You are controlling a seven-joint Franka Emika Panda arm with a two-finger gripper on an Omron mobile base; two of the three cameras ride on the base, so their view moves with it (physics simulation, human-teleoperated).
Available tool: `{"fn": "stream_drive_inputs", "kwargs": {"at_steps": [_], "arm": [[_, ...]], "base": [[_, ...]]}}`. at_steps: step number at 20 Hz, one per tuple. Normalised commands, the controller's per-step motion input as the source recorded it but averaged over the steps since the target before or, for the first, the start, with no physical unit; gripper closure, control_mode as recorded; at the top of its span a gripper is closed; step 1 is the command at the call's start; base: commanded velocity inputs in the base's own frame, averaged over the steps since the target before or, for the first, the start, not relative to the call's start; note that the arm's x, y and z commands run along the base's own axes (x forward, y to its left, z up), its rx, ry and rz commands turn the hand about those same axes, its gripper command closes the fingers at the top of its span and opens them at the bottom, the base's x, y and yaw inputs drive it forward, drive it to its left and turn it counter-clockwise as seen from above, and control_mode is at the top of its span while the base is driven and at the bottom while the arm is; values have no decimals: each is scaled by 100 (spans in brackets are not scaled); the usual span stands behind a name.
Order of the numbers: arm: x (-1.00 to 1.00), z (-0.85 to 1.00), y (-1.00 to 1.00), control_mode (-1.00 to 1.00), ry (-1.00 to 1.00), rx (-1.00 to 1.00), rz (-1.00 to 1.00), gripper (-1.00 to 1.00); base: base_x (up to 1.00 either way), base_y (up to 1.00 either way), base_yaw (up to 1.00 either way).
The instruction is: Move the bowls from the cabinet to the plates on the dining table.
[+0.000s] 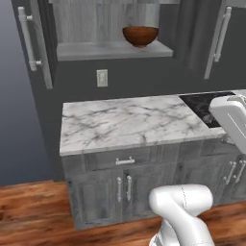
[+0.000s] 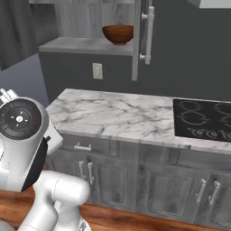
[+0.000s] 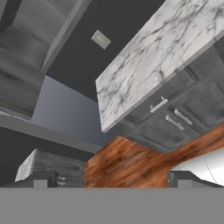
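With the pincer (image 3: pixel 109 179) released and empty, raise it over the counter (image 1: pixel 129 122) to the far shelf's reddish-brown bowl (image 1: pixel 140 35), approaching level.

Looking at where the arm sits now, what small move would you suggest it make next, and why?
Probably raise the open gripper toward the reddish-brown bowl. The bowl sits on the shelf of the cabinet, whose doors stand open, above the marble counter. The hand view looks toward the counter's corner and the wooden floor, so the jaws hold nothing and point away from the bowl.
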Motion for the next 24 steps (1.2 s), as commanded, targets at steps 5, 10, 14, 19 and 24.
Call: {"fn": "stream_drive_inputs", "kwargs": {"at_steps": [5, 10, 14, 19, 24], "arm": [[0, 0, 0, 100, 0, 0, 0, -100], [0, 0, 0, 100, 0, 0, 0, -100], [0, 0, 0, 100, 0, 0, 0, -100], [0, 0, 0, 100, 0, 0, 0, -100], [0, 0, 0, 100, 0, 0, 0, -100]], "base": [[0, 3, -25], [0, 3, -25], [0, 3, -25], [-12, 30, -9], [-2, 62, 0]]}}
